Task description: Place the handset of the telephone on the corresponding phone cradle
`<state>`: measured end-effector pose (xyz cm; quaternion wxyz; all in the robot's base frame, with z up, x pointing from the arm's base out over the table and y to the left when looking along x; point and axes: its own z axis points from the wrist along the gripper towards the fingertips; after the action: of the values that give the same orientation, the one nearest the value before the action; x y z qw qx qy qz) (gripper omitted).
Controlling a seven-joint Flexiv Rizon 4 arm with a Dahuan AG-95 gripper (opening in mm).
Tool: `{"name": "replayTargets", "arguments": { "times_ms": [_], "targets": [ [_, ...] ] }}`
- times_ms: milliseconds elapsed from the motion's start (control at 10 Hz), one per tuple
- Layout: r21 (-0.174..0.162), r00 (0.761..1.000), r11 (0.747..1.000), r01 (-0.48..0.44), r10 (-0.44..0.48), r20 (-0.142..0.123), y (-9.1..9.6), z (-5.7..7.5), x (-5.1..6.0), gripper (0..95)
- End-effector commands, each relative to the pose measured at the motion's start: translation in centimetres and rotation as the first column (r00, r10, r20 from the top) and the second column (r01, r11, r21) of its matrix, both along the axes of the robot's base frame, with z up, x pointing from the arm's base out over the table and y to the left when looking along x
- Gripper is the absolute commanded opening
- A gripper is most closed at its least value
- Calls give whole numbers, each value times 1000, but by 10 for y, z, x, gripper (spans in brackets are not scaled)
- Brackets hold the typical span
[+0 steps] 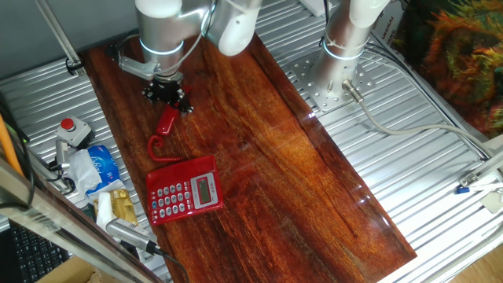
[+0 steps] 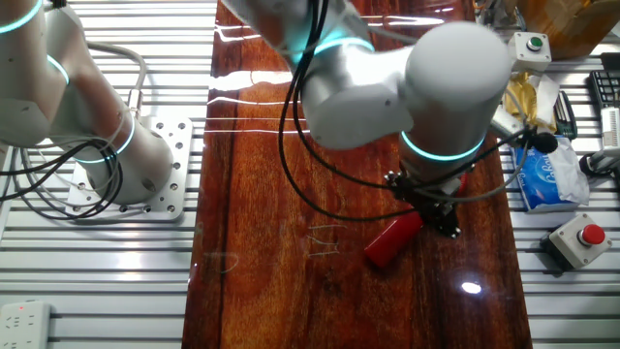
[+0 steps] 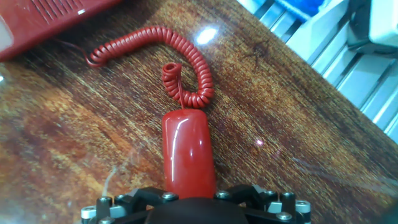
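The step in hand looks like the pickup: the gripper (image 1: 167,94) sits low over the middle of the handset (image 1: 167,121), which lies on the wooden table (image 1: 299,181) at about 12 o'clock from the telephone (image 1: 184,189), a little apart from it. In the hand view the glossy red handset (image 3: 188,152) runs straight under the black gripper (image 3: 196,205) body at 6 o'clock, with the curly cord (image 3: 186,68) looping away toward 12 o'clock and on to the telephone at 11 o'clock. The claw is spread and not yet pinching the handset. The other fixed view shows the handset (image 2: 392,239) poking out from beneath the wrist toward 8 o'clock, seemingly flat on the wood. Judging from this, once the grasp is firm, the next move calls for a lift, a carry toward the phone cradle (image 1: 179,168) along the base's near top edge, and a turn to line the handset along that strip while the cord trails free.
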<state>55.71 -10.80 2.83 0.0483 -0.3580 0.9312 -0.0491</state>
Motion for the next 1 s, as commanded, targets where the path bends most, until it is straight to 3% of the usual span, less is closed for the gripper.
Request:
{"name": "replayTargets", "arguments": {
  "times_ms": [100, 500, 600, 700, 900, 1000],
  "targets": [
    [11, 1000, 1000, 0, 0, 1, 1, -3, 0, 950],
    [22, 1000, 1000, 6, -6, 9, 1, -13, 1, 950],
    [22, 1000, 1000, 14, -14, 10, 1, -16, 2, 760],
    [21, 1000, 1000, 22, -23, 11, 1, -16, 2, 380],
    [22, 999, 999, 35, -35, 12, 1, -16, 2, 0],
    [23, 999, 999, 37, -37, 12, 1, -16, 2, 0]
  ]
}}
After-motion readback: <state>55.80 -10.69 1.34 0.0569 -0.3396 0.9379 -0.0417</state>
